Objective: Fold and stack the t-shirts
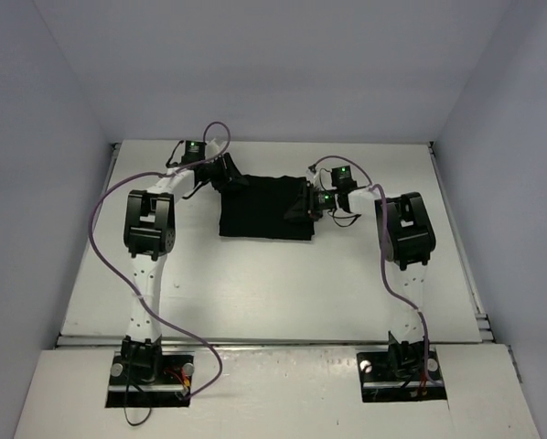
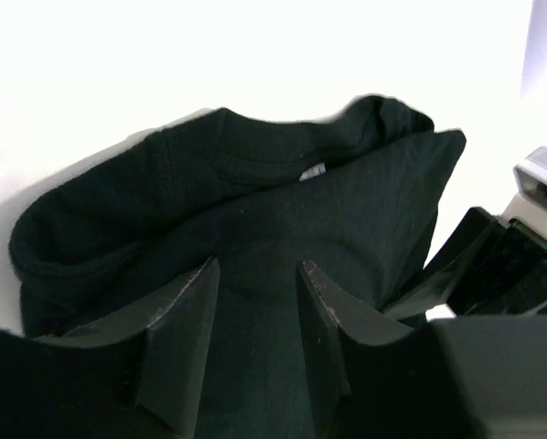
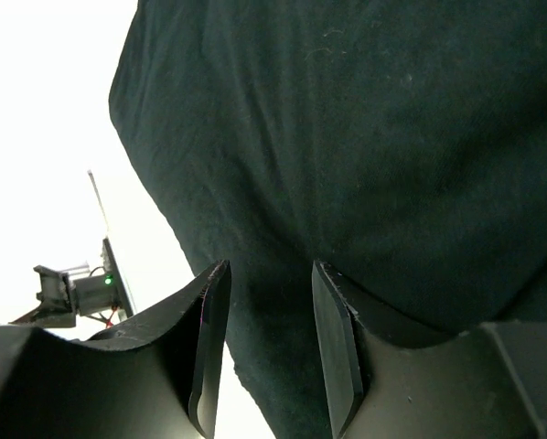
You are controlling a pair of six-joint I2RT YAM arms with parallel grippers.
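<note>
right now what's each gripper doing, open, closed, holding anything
left gripper: jaws part-way apart with the t-shirt in the gap; cannot tell if it grips
right gripper: jaws part-way apart on the t-shirt too; cannot tell if it grips

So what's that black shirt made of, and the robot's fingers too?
The t-shirt looks like soft matte knit cloth, likely cotton: it creases and has a stitched collar. The left hand has fingers of what looks like hard matte black plastic, sharp-edged and rigid.
</note>
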